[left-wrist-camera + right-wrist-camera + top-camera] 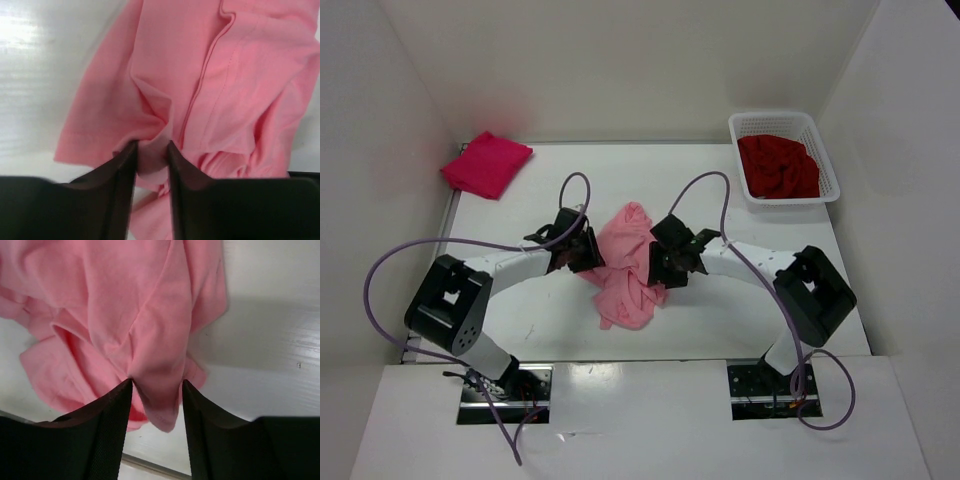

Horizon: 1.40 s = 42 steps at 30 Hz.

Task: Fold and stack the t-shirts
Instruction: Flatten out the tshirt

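Note:
The light pink t-shirt point(628, 240) lies crumpled in the middle of the table, between both grippers. My left gripper point(588, 252) is shut on a fold at the shirt's left edge; in the left wrist view my gripper point(151, 150) pinches the pink cloth point(225, 75). My right gripper point(660, 265) is open around a thick fold at its right side; in the right wrist view my gripper point(156, 385) has pink cloth point(125, 300) filling the gap between its tips. The crimson-magenta t-shirt point(487, 163) lies folded at the far left. The dark red t-shirt point(777, 167) is bunched in the basket.
The white lattice basket point(775, 121) stands at the far right corner. White walls enclose the table on three sides. Purple cables loop above both arms.

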Tool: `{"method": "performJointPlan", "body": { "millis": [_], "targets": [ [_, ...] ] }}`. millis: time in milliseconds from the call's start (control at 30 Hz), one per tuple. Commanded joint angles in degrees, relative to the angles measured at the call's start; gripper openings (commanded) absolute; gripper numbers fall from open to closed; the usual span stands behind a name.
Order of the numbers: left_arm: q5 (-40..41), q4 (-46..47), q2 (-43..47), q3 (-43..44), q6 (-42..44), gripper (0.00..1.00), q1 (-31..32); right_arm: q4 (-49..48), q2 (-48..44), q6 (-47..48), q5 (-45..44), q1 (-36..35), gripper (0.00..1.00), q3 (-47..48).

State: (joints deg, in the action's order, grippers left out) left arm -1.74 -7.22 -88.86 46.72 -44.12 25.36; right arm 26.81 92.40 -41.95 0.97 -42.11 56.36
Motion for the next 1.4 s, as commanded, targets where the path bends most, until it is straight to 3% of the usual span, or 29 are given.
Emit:
{"method": "performJointPlan", "body": {
  "millis": [0, 33, 133, 267, 433, 567, 733, 833, 900, 1000, 1233, 1333, 1367],
  "targets": [
    [1.6, 3.0, -2.0, 3.5, 0.3, 0.34, -0.1, 0.1, 1.4, 1.3, -3.2, -0.7, 0.48, 2.7],
    [1.6, 3.0, -2.0, 3.5, 0.3, 0.29, -0.1, 0.1, 0.9, 0.8, -3.2, -0.7, 0.32, 2.7],
    [1.0, 2.2, 1.0, 5.8, 0.9, 0.18, -0.1, 0.4, -2.2, 0.3, -5.3, -0.7, 0.09, 3.8],
    [0.7, -1.1, 6.5, 10.0, 2.2, 0.06, -2.3, 5.4, -6.4, 0.8, -7.9, -0.7, 0.01, 10.1],
    [-2.0, -6.7, 17.0, 18.3, 4.7, 0.02, -11.4, 13.1, -12.9, 3.5, -9.5, -0.7, 0.0, 21.8],
    [-5.3, -11.5, 20.8, 29.0, 8.0, 0.02, -19.2, 17.5, -14.0, 8.2, -8.6, -0.7, 0.0, 40.8],
    [0.5, -19.0, 20.8, 50.2, 12.4, 0.02, -19.9, 22.8, -11.8, 11.4, -4.8, -0.7, 0.0, 66.4],
    [5.2, -22.6, 20.3, 59.1, 14.8, 0.02, -19.9, 22.9, -11.8, 12.0, 0.6, 0.4, 0.0, 75.3],
    [7.8, -23.7, 20.3, 65.2, 16.3, 0.02, -19.9, 20.2, -13.0, 9.7, 8.8, 4.6, 0.0, 76.3],
    [10.0, -24.2, 20.3, 66.8, 17.1, 0.02, -19.9, 16.8, -14.3, 7.8, 16.8, 12.7, 0.0, 74.1],
    [9.8, -23.5, 19.1, 65.6, 17.7, 0.02, -19.9, 17.8, -11.1, 9.5, 12.8, 14.7, 0.0, 77.2],
    [9.8, -20.0, 17.0, 60.7, 19.1, 0.02, -19.9, 16.0, -9.4, 12.9, 4.8, 15.2, 0.01, 69.9],
    [9.8, -18.9, 14.7, 56.5, 19.7, 0.03, -19.9, 12.7, -8.6, 12.9, 5.6, 19.1, 0.01, 67.7]
  ]
}}
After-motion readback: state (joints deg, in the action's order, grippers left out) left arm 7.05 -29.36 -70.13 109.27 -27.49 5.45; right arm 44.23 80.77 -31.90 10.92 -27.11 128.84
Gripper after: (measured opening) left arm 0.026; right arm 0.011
